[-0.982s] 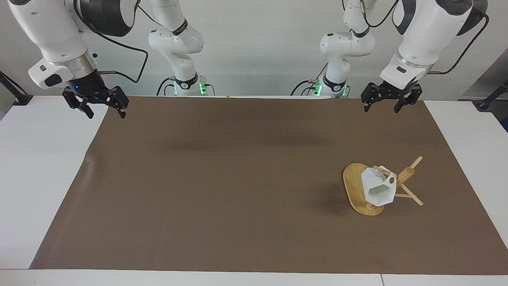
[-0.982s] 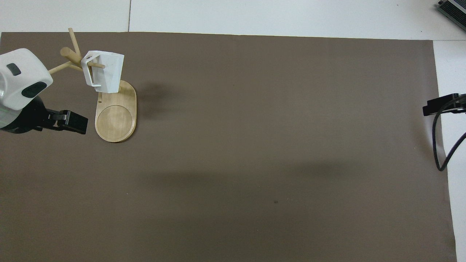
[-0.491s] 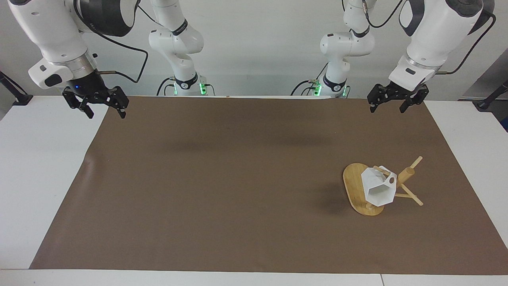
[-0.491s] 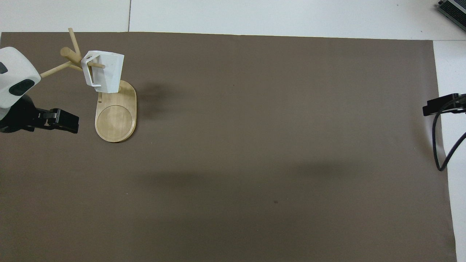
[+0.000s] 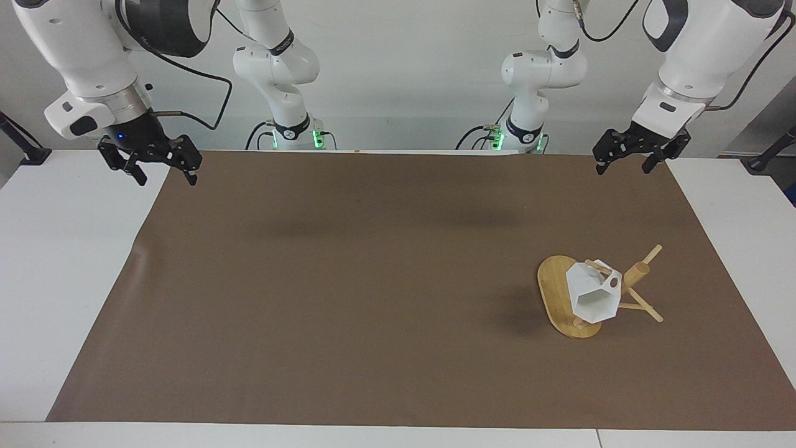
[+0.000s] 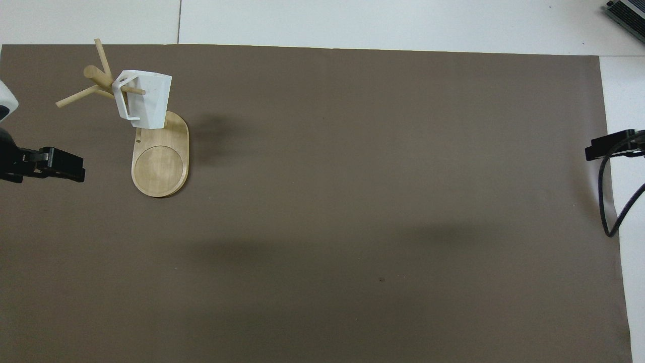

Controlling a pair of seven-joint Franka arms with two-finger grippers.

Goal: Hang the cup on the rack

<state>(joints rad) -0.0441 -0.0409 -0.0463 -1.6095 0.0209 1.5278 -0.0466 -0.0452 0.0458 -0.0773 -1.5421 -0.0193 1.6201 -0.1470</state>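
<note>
Cup: the white faceted cup [image 5: 594, 297] is seen hung by its blocky handle on a peg of the rack, clear of the mat, with its rim turned away from the robots.
Rack: the bamboo rack [image 5: 563, 297] is stood on the brown mat [image 5: 348, 292] toward the left arm's end of the bench [image 5: 62, 261]; its oval base is laid flat, and the post and thin pegs are seen beside the cup.
Left gripper: the left gripper [image 5: 633, 160] is held in the air over the mat at the left arm's end, well apart from the rack; its fingers are spread and nothing is held.
Right gripper: the right gripper [image 5: 163, 176] is held in the air over the mat's side edge at the right arm's end; its fingers are spread and nothing is held.
</note>
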